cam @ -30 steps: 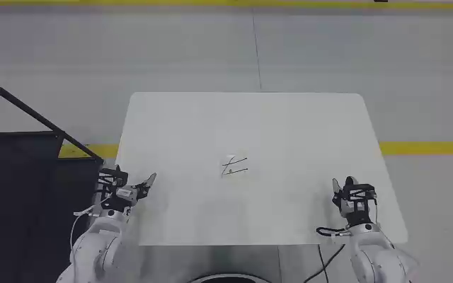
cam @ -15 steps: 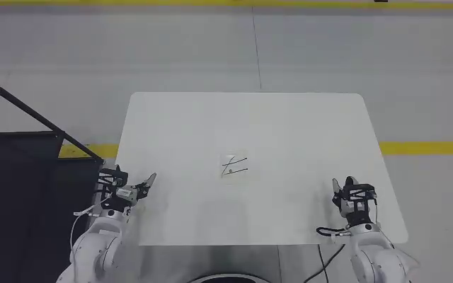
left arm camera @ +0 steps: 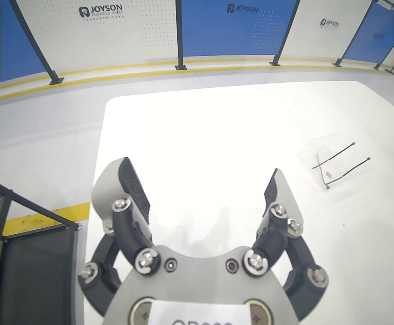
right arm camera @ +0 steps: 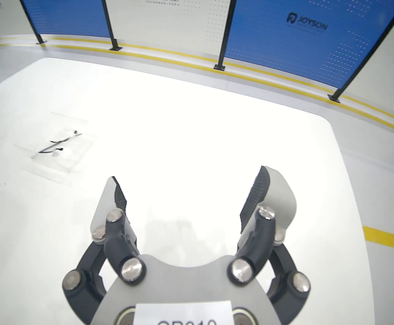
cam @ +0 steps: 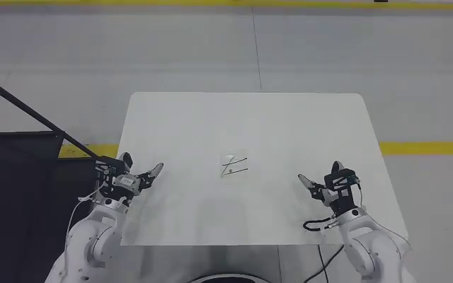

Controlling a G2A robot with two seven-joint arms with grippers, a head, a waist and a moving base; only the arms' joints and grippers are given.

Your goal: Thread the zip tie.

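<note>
Thin black zip ties (cam: 234,165) lie on a small clear plastic piece (cam: 228,158) near the middle of the white table (cam: 297,127). In the left wrist view the zip ties (left arm camera: 340,163) lie far off from my left gripper (left arm camera: 200,178), which is open and holds nothing. In the right wrist view the zip ties (right arm camera: 58,143) rest on the clear piece (right arm camera: 66,163), well away from my open, empty right gripper (right arm camera: 189,187). From above, the left gripper (cam: 141,168) hovers at the table's near left edge and the right gripper (cam: 318,178) over the near right part.
A black frame with a dark panel (cam: 32,184) stands just left of the table, close to the left arm. A yellow floor line (cam: 417,147) runs past the table on both sides. Blue and white fence panels (left arm camera: 215,24) stand beyond the table.
Both arms have moved inward over the table toward the zip ties; the right gripper shifted left and turned, the left rose slightly. The zip ties have not moved.
</note>
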